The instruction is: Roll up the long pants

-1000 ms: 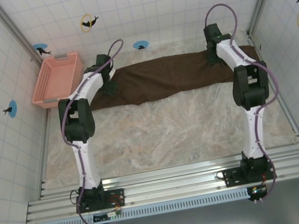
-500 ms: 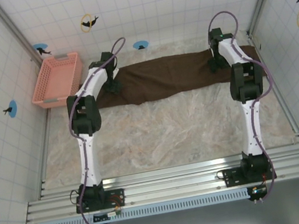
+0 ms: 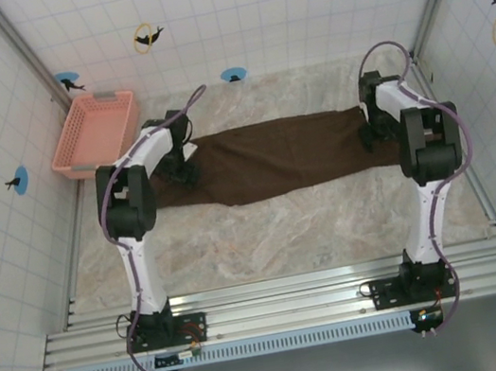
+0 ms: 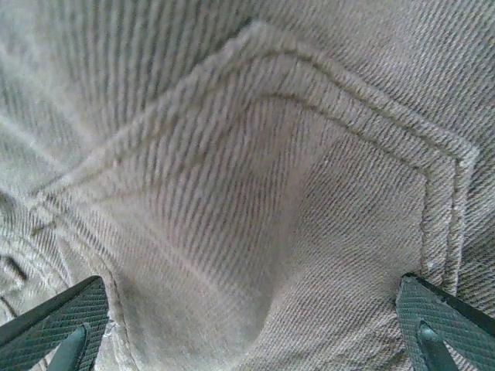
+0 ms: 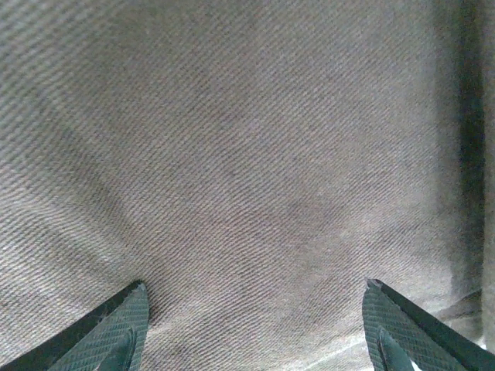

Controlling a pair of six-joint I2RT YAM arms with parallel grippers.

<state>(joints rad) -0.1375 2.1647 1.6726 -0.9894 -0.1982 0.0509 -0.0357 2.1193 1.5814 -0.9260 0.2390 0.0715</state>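
Two end effectors of mine are down on the long pants (image 3: 281,153), one at each end. The pants lie stretched in a dark brown band across the far half of the surface (image 3: 277,238), running left to right, flat and not rolled. My left end effector (image 3: 180,169) sits on their left end and my right end effector (image 3: 375,134) on their right end, so most of the length of cloth lies between them. The pink basket (image 3: 95,133) stands in the far left corner, beyond my left arm and apart from the pants. In the left wrist view my left end effector (image 4: 251,321) is spread wide and released, its fingertips (image 4: 66,321) at the bottom corners with a stitched pocket (image 4: 255,193) spanning the gap; the twill dips in a shallow fold between them, and nothing is gripped. In the right wrist view my right end effector (image 5: 259,328) is also parted, a little less wide, with plain smooth fabric between its fingertips (image 5: 120,332) and a dark shadowed strip along the right edge of the cloth. Both sets of tips are right down at the fabric, but I cannot tell whether they press into it or merely rest against it; neither has any cloth pinched.
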